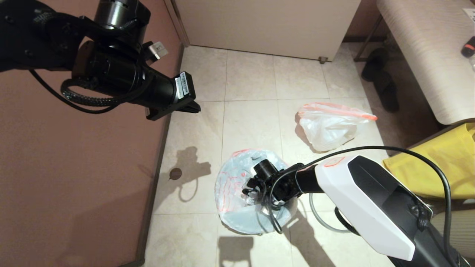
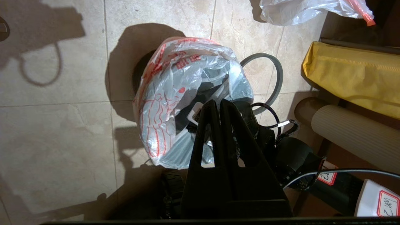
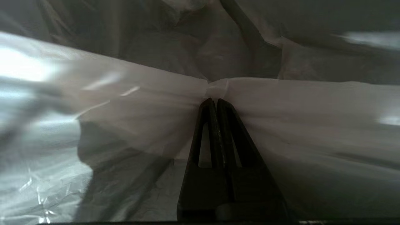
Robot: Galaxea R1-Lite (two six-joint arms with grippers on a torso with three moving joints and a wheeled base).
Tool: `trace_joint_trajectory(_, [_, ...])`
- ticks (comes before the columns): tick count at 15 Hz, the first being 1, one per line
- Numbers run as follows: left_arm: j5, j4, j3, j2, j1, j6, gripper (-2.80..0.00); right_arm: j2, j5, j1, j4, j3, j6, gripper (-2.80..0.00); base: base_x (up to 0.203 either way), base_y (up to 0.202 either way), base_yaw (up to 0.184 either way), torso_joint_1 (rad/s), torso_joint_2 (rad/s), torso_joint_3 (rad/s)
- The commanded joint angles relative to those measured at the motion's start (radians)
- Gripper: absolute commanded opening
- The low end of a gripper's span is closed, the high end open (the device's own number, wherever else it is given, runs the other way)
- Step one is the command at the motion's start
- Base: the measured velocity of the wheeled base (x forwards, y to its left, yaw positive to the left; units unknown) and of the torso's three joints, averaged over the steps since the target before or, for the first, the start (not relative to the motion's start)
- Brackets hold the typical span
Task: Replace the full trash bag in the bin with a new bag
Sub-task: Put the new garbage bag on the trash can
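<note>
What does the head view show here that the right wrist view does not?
Only the head view shows the full trash bag lying on the floor tiles beyond the bin, the yellow fabric bag, the grey rim ring on the floor, and the left tool raised above the floor, away from the bin. Only the right wrist view shows the right tool shut, pinching a fold of plastic. Both show the new bag.
</note>
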Motion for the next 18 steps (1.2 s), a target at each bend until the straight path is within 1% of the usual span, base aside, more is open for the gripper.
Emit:
trace_joint_trajectory(1, [0.000, 0.003, -0.001, 0.003, -0.001, -0.003, -2.80, -0.006, -0.034, -0.012, 0.035, 0.000, -0.008, -2.80, 0.000, 0.000, 0.000, 0.000, 0.00, 0.000])
trace_joint_trajectory(5, [0.001, 0.003, -0.001, 0.005, -0.001, -0.002, -2.80, -0.103, -0.040, -0.030, 0.115, 0.002, -0.012, -2.80, 0.000, 0.000, 0.000, 0.000, 0.00, 0.000])
trace_joint_trajectory(7, [0.001, 0.003, -0.001, 0.005, -0.001, -0.002, -2.80, -0.137, -0.040, -0.025, 0.126, 0.008, -0.007, -2.80, 0.000, 0.000, 0.000, 0.000, 0.00, 0.000])
trace_joint_trajectory(8, [0.000, 0.003, -0.001, 0.006, -0.001, -0.002, -2.80, -0.146, -0.046, -0.013, 0.148, 0.023, 0.004, -2.80, 0.000, 0.000, 0.000, 0.000, 0.00, 0.000])
trace_joint_trajectory(9, [0.000, 0.003, -0.001, 0.013, -0.004, -0.002, -2.80, -0.147, -0.055, 0.001, 0.171, 0.027, 0.038, -2.80, 0.000, 0.000, 0.000, 0.000, 0.00, 0.000])
trace_joint_trajectory(10, [0.001, 0.003, -0.001, 0.017, -0.009, -0.004, -2.80, -0.139, -0.055, 0.005, 0.164, 0.023, 0.051, -2.80, 0.000, 0.000, 0.000, 0.000, 0.00, 0.000])
trace_joint_trajectory(13, [0.002, 0.003, -0.001, 0.021, -0.011, -0.004, -2.80, -0.050, -0.038, 0.009, -0.030, 0.020, 0.049, -2.80, 0.000, 0.000, 0.000, 0.000, 0.00, 0.000])
trace_joint_trajectory(16, [0.006, 0.002, -0.003, 0.029, -0.008, -0.003, -2.80, 0.073, -0.030, 0.005, -0.193, 0.015, 0.017, -2.80, 0.000, 0.000, 0.000, 0.000, 0.00, 0.000])
trace_joint_trajectory(18, [0.007, 0.002, -0.001, 0.035, -0.008, -0.004, -2.80, 0.164, -0.019, 0.004, -0.328, 0.013, -0.003, -2.80, 0.000, 0.000, 0.000, 0.000, 0.00, 0.000])
